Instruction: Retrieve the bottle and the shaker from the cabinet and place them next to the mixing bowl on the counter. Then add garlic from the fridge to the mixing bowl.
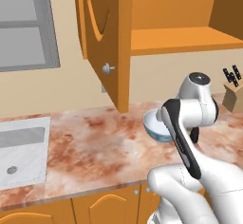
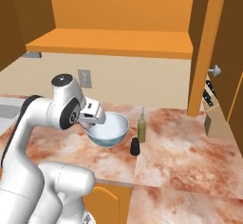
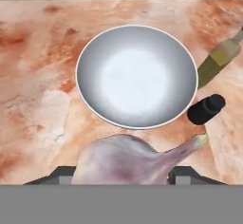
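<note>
Bottle (image 2: 142, 127) and shaker (image 2: 135, 146) already stand beside the mixing bowl (image 3: 136, 76) on the counter (image 1: 90, 142); the claw (image 3: 124, 178), partly closed around the garlic (image 3: 135, 161), hovers above the bowl, release apparently the only step left.

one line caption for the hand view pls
Fingers hold garlic above the empty mixing bowl, bottle and shaker beside it.

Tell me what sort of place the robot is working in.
A home kitchen, rendered rather than real. A marbled counter runs under an open wooden wall cabinet, with a sink set into it at one end and a knife block at the other. A mixing bowl sits on the counter.
</note>
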Robot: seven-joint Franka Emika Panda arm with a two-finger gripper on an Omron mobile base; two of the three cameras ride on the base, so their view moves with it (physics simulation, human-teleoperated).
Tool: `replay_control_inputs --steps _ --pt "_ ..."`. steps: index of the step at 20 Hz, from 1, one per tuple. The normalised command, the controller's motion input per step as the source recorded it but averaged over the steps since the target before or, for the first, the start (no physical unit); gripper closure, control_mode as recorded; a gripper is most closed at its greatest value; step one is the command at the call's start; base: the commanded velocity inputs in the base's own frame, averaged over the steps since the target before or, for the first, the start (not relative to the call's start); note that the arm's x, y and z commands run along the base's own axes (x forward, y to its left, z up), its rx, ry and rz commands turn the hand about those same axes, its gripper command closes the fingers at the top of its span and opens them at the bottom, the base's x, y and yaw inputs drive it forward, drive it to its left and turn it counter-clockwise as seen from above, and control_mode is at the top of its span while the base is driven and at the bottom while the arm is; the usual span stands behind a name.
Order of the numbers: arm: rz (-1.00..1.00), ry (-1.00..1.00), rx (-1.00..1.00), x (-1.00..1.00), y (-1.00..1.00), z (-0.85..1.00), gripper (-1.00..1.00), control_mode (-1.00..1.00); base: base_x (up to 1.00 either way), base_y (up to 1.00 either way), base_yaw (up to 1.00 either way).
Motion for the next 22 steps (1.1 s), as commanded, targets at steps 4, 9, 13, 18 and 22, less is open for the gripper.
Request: replay_control_inputs --steps 4,9,13,18,22 --pt "0.00 0.09 0.02 0.61 -0.02 -0.35 1.00 -1.00 0.00 0.00 0.00" --pt "0.00 0.11 0.03 0.51 -0.27 -0.14 1.00 -1.00 0.00 0.00 0.00" --pt "0.00 0.12 0.00 0.47 -0.03 -0.41 1.00 -1.00 0.00 0.00 0.00" --pt "0.00 0.04 0.00 0.47 -0.08 -0.49 1.00 -1.00 0.00 0.00 0.00" --pt "0.00 0.00 0.00 0.24 -0.14 -0.49 1.00 -1.00 0.00 0.00 0.00"
